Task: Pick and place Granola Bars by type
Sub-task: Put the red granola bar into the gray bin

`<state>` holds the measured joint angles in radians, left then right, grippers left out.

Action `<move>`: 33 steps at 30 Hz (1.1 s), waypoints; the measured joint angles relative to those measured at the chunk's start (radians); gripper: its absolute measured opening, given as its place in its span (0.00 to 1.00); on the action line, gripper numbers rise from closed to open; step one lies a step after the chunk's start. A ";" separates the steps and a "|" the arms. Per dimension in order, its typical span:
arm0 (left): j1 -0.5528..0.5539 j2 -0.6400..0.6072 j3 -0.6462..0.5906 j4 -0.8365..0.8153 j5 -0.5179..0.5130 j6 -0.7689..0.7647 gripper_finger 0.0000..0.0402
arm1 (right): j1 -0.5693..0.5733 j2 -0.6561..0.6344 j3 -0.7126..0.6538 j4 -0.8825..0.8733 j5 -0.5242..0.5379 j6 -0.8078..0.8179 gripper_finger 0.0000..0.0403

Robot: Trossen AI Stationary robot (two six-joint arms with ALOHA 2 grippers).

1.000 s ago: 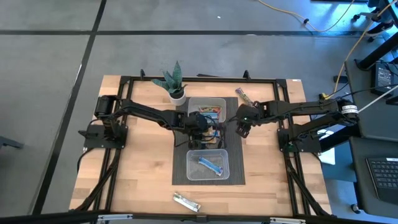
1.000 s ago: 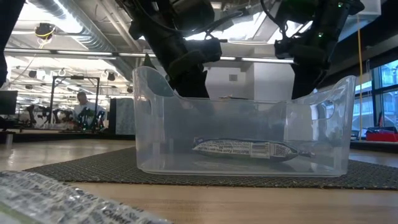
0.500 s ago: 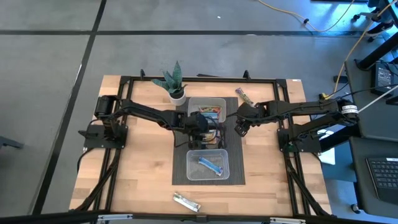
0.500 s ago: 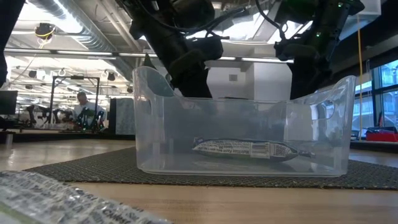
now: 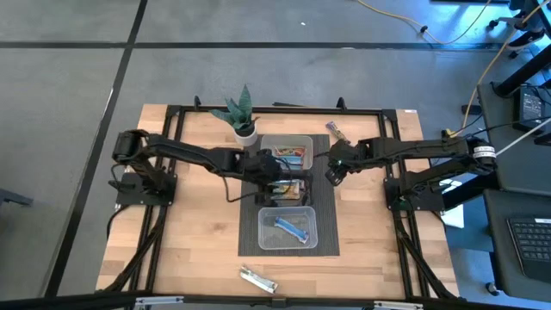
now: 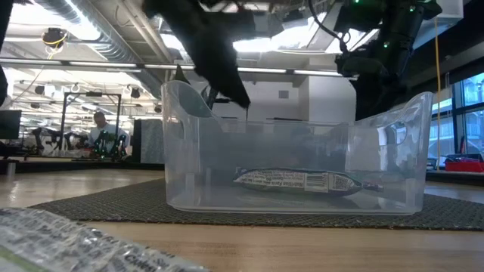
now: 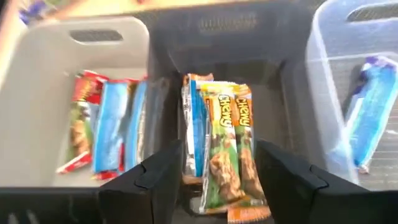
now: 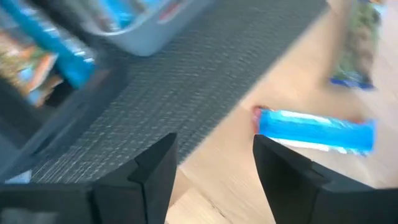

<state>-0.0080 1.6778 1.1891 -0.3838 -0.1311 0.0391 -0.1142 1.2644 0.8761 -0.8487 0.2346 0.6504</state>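
Note:
Two clear bins with a dark one between them stand in a row on a dark mat. The far bin (image 5: pixel 287 149) holds blue and brown-red granola bars (image 7: pixel 106 127). The middle bin (image 5: pixel 288 185) holds yellowish-gold bars (image 7: pixel 227 146). One blue bar (image 5: pixel 291 227) lies flat in the near bin (image 6: pixel 295 162). My left gripper (image 7: pixel 219 152) is open above the middle bin (image 5: pixel 275 176), its fingers to either side of the gold bars. My right gripper (image 8: pixel 214 146) is open above the mat's right edge (image 5: pixel 331 171), near a blue bar (image 8: pixel 317 132) that lies flat on the wood.
A silver-white bar (image 5: pixel 257 278) lies by the table's near edge. Another wrapped bar (image 5: pixel 336 131) lies near the far edge, right of the far bin. A small potted plant (image 5: pixel 241 116) stands left of the far bin. Bare wood lies left and right of the mat.
My left arm has drawn back toward the table's left side, and its gripper has risen and tipped over the middle bin. My right gripper has turned a little in place. No bar has moved.

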 joint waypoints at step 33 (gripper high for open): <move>-0.025 -0.501 -0.568 0.433 -0.054 -0.077 0.48 | -0.278 0.006 -0.273 0.237 0.153 0.521 0.53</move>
<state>-0.0334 1.1770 0.6209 0.0490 -0.1848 -0.0380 -0.3919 1.2705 0.6028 -0.6113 0.3877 1.1718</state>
